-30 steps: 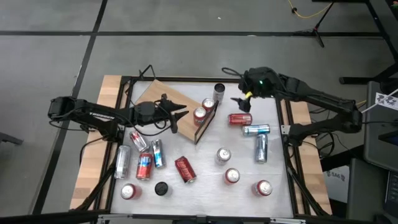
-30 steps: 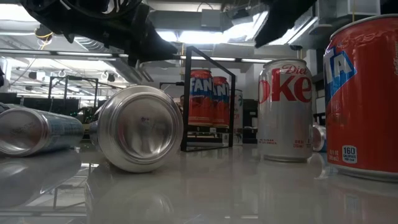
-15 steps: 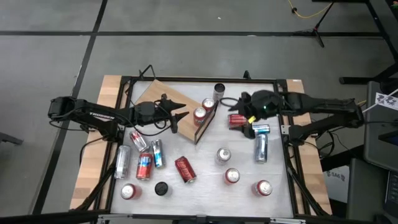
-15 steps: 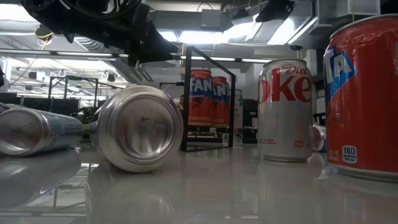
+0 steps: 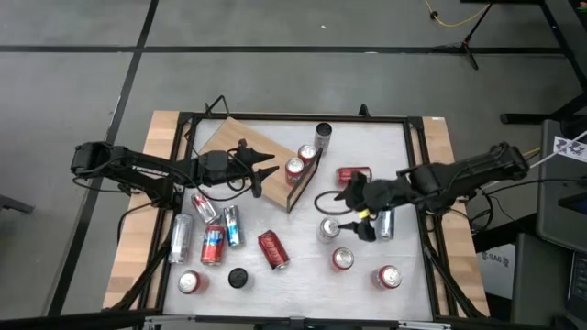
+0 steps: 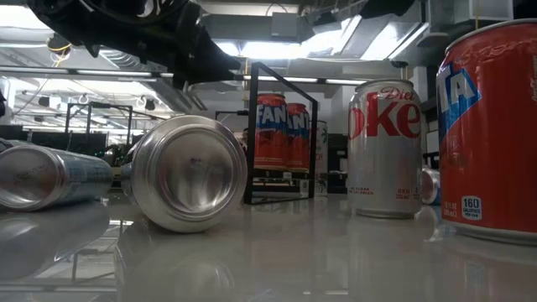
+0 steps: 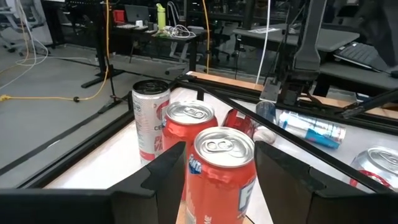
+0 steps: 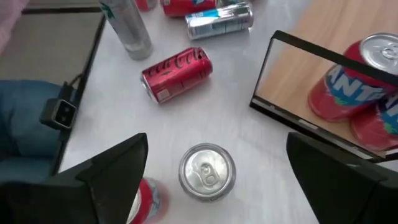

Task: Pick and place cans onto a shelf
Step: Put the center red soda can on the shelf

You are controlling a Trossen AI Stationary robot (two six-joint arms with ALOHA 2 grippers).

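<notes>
Above the table's middle, the right claw (image 5: 348, 211) has swung down from the far side, spread wide over an upright silver can (image 8: 207, 172).

Over the shelf (image 5: 240, 143), the left claw (image 5: 267, 170) has opened a little beside the red cans (image 7: 221, 168).

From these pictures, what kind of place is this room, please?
Probably a robotics lab or workshop. Two dark robot arms work at a framed white table strewn with drink cans; beyond it stand desks with equipment, cables on the floor and ceiling lights.
</notes>
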